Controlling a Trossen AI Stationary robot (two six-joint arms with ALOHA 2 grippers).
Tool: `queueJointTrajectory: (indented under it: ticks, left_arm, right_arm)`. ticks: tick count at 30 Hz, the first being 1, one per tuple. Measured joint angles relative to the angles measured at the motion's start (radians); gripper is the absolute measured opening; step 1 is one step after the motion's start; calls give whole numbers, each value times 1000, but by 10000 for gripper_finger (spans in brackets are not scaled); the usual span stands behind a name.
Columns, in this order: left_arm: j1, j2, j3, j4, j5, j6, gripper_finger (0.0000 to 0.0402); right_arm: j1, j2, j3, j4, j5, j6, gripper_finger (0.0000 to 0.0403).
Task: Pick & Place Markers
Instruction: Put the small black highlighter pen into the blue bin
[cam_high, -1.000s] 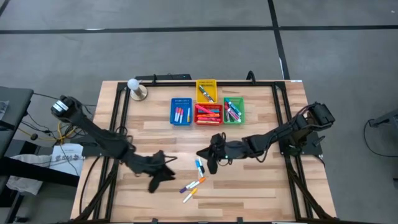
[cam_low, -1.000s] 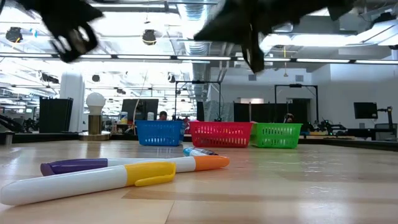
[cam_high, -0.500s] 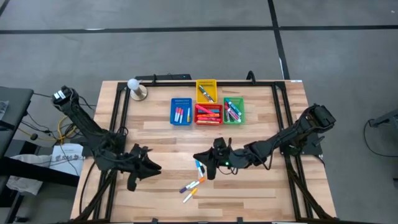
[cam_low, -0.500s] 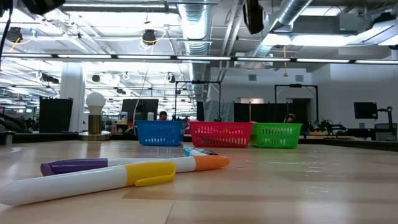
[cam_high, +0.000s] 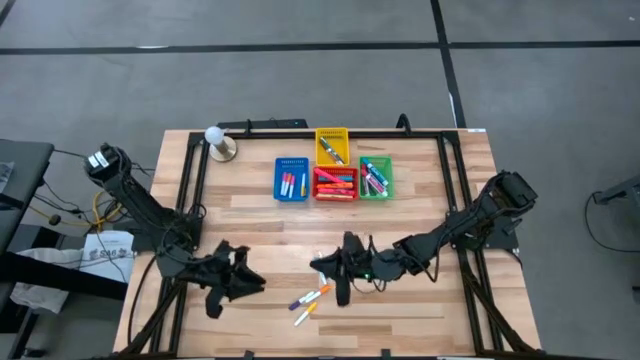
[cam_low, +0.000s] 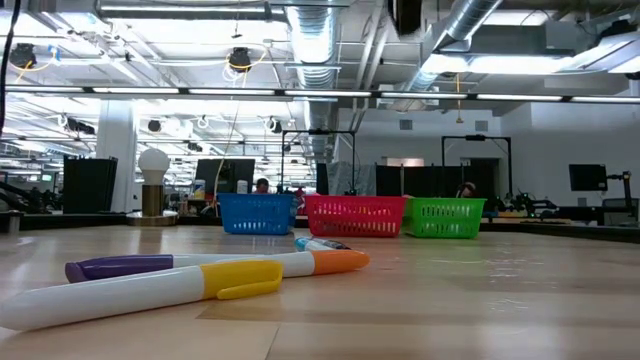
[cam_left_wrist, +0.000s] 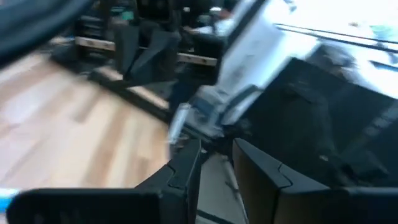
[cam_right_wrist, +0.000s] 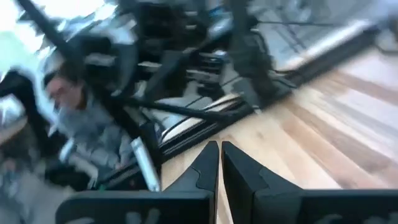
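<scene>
Several markers lie loose on the wooden table near its front: a blue one (cam_high: 319, 269), a purple and an orange one (cam_high: 311, 296) and a yellow one (cam_high: 303, 315). In the low view they are purple (cam_low: 120, 267), yellow and white (cam_low: 150, 290), orange (cam_low: 325, 262) and blue (cam_low: 318, 244). My right gripper (cam_high: 340, 291) hovers over the blue marker, shut and empty (cam_right_wrist: 220, 155). My left gripper (cam_high: 216, 300) hovers over bare wood to their left, its fingers a narrow gap apart and empty (cam_left_wrist: 216, 162).
Small bins stand in the table's far middle: blue (cam_high: 292, 179), red (cam_high: 335, 184), yellow (cam_high: 332, 144) and green (cam_high: 376, 177), each with markers inside. A white bulb on a stand (cam_high: 218, 141) is at the far left. Black frame rails run along both table sides.
My right gripper has gone toward the table's near edge, from behind the blue marker to over it. My left gripper has drawn back toward the table's left edge and a little nearer. The markers have stayed put.
</scene>
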Motion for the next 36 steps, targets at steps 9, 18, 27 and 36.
queueJointTrajectory:
  ticks: [9,18,27,36]
  left_arm:
    - [30,142,0,301,98,123,92]
    - [62,174,0,303,93,28,92]
    - [62,174,0,307,91,24,92]
    - [55,174,0,310,92,18,92]
  right_arm:
    - [37,-1,219,-486,-1,-86,11]
    - [32,-1,243,-508,-37,-135,11]
    - [29,-1,240,-543,-34,-51,11]
    - [38,-1,232,-580,-34,-22,11]
